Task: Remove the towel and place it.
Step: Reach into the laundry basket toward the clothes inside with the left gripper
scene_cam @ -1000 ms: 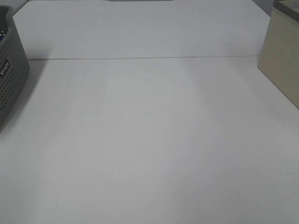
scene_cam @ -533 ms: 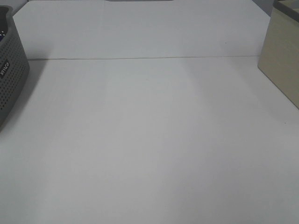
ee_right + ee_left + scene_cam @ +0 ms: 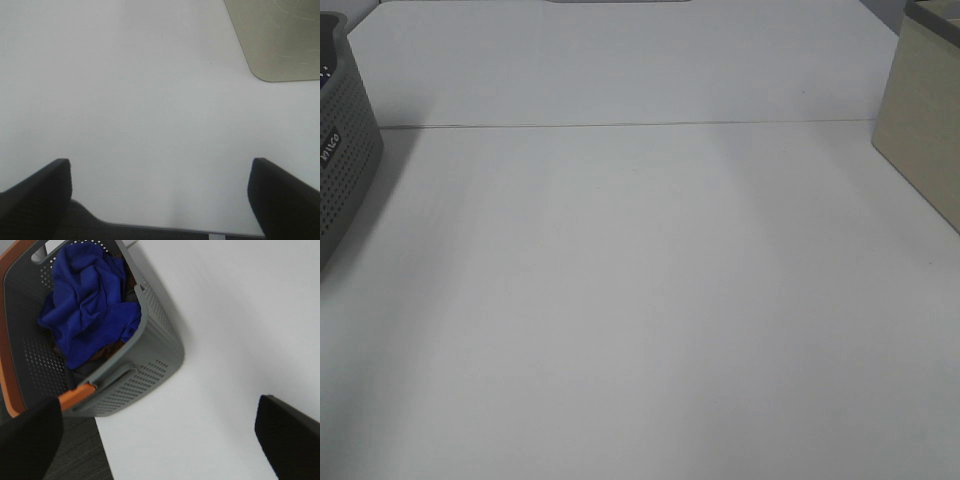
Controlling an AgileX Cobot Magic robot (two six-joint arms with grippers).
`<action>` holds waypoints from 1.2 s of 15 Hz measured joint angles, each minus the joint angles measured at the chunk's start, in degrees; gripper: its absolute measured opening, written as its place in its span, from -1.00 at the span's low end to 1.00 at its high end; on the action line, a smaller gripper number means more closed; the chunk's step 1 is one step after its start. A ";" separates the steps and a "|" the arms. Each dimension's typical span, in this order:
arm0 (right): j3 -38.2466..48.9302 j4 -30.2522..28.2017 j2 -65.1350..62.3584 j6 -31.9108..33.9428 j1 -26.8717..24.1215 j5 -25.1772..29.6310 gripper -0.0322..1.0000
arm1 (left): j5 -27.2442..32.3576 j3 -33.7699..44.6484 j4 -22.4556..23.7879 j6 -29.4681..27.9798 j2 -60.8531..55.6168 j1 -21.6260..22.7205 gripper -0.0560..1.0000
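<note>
Towel [image 3: 87, 310]: lay crumpled in basket [image 3: 155, 360], partly hidden.
High view: basket was cropped at 9 o'clock.
Left gripper [image 3: 157, 405], right gripper [image 3: 160, 165]: were spread, empty.

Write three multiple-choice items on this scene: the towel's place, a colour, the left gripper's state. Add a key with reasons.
1. Where is the towel?
A) spread on the table
B) bunched inside the grey perforated basket
C) in the beige box
2. What colour edges the basket's rim?
A) orange
B) green
C) yellow
3. How is the left gripper?
A) shut on the towel
B) shut, empty
C) open, empty
Key: 1 B, blue cloth lies crumpled within its walls; 2 A, an orange band runs along the rim; 3 C, its fingers stand wide apart.
</note>
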 joint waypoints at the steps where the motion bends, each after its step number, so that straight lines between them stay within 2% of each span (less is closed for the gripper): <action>1: 0.00 0.06 0.00 0.00 0.00 0.00 0.85 | 0.23 -3.95 0.11 4.24 6.02 0.00 0.98; 2: 0.00 0.17 0.00 0.00 0.00 0.00 0.85 | 1.49 -8.77 0.57 8.82 11.69 0.00 0.97; 4: 0.00 0.17 0.00 0.00 0.00 0.00 0.85 | 3.55 -15.41 2.35 13.52 19.37 0.00 0.94; 5: 0.00 0.17 0.00 0.00 0.00 0.00 0.85 | 4.24 -19.48 4.76 15.58 24.12 0.00 0.92; 6: 0.00 0.17 0.00 0.00 0.00 0.00 0.85 | 4.24 -22.80 7.39 16.73 29.05 0.00 0.91; 7: 0.00 0.17 0.00 0.00 0.00 0.00 0.85 | 4.24 -27.90 14.44 17.65 37.01 0.00 0.90; 9: 0.00 0.17 0.00 0.00 0.00 0.00 0.85 | 4.18 -30.48 20.63 17.82 44.75 0.00 0.90; 11: 0.00 0.17 0.00 0.00 0.00 0.00 0.85 | 3.32 -31.00 23.43 18.16 49.68 0.52 0.90; 14: 0.00 0.17 0.00 0.00 0.00 0.00 0.85 | -1.38 -32.60 24.35 18.91 58.21 4.41 0.89; 18: 0.00 0.17 0.00 0.00 0.00 0.00 0.85 | -11.92 -32.95 24.52 21.14 67.72 7.85 0.89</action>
